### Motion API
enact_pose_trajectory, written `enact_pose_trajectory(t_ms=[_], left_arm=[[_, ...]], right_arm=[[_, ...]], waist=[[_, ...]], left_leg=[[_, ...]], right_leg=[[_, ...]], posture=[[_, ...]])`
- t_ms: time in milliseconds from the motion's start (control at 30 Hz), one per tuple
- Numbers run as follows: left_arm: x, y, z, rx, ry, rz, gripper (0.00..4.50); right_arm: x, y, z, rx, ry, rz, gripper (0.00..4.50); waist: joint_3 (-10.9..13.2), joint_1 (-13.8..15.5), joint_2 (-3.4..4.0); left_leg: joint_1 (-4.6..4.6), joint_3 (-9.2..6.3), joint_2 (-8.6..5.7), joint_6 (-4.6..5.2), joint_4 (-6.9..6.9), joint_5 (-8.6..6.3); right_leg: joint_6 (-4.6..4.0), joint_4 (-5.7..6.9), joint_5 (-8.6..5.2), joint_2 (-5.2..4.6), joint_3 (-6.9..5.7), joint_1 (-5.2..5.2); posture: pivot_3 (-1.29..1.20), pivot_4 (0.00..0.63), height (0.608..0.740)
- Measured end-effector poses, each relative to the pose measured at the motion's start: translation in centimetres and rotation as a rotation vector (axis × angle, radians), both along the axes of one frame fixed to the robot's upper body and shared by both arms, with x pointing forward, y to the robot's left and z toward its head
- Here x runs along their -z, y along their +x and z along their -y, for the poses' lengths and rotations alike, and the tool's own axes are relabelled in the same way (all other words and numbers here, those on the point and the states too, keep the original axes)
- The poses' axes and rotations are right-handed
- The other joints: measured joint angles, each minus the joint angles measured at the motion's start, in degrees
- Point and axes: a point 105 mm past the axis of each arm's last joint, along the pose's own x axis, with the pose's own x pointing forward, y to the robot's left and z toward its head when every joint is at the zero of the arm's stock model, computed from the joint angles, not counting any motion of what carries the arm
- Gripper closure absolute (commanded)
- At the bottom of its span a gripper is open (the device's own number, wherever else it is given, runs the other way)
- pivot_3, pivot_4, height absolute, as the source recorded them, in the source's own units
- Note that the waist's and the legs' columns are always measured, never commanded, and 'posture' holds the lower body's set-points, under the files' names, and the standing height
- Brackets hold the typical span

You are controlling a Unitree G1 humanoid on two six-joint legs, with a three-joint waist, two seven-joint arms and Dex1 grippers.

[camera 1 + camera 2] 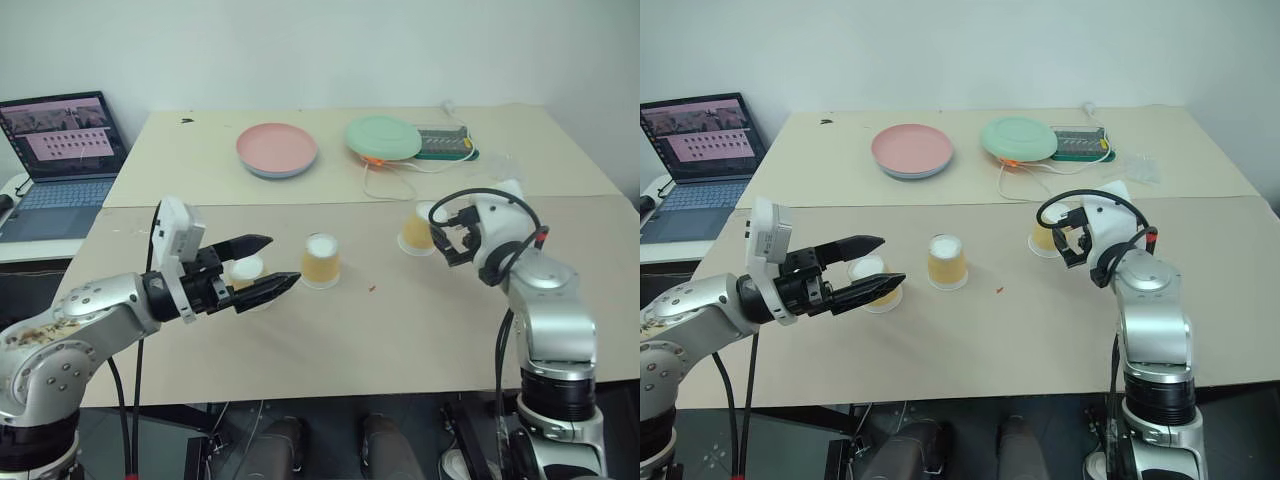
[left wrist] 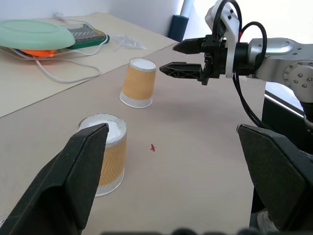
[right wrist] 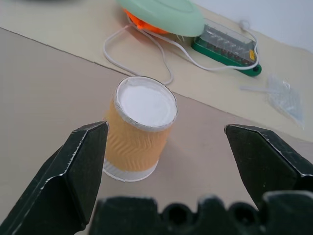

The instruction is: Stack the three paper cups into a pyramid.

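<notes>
Holding nothing, our left gripper (image 1: 262,268) and right gripper (image 2: 175,58) both gape wide. Three upside-down paper cups sit apart along mid-frame: left cup (image 1: 245,274) below our left gripper, middle cup (image 1: 321,260) centred, right cup (image 1: 417,228) just before our right gripper.

Three cups (image 1: 321,260) stand separate near two open grippers (image 1: 262,268).
</notes>
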Motion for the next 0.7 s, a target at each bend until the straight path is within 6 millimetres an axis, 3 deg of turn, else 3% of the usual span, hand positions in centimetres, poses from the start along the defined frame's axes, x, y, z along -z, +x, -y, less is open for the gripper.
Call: enact_pose_trajectory(t_ms=[233,433,700], left_arm=[[-0.1,-0.1,0.0,0.007,0.008,0.003,0.0],[-0.1,-0.2,0.1,0.014,0.0,-0.002,0.0],[0.1,-0.2,-0.1,-0.005,0.012,-0.01,0.0]], right_arm=[[3.1,0.9,-1.7,-0.027,0.123,-0.054,0.03],[4.7,2.1,-0.7,0.033,0.215,-0.067,0.03],[4.7,3.8,0.0,0.066,0.297,-0.029,0.03]], waist=[[0.0,-0.5,0.0],[0.0,-0.5,0.01],[0.0,-0.7,0.01]], left_leg=[[0.03,-0.01,-0.01,0.01,0.0,0.0],[0.3,-0.01,-0.01,0.04,-0.03,-0.03],[0.43,-0.01,0.01,0.05,-0.06,-0.03]], right_leg=[[0.0,-0.01,0.0,0.02,-0.02,0.04],[0.0,-0.06,0.0,0.05,-0.03,0.3],[0.0,-0.08,-0.01,0.08,-0.02,0.4]], posture=[[0.0,0.15,0.717],[0.0,0.15,0.717],[0.0,0.15,0.717]])
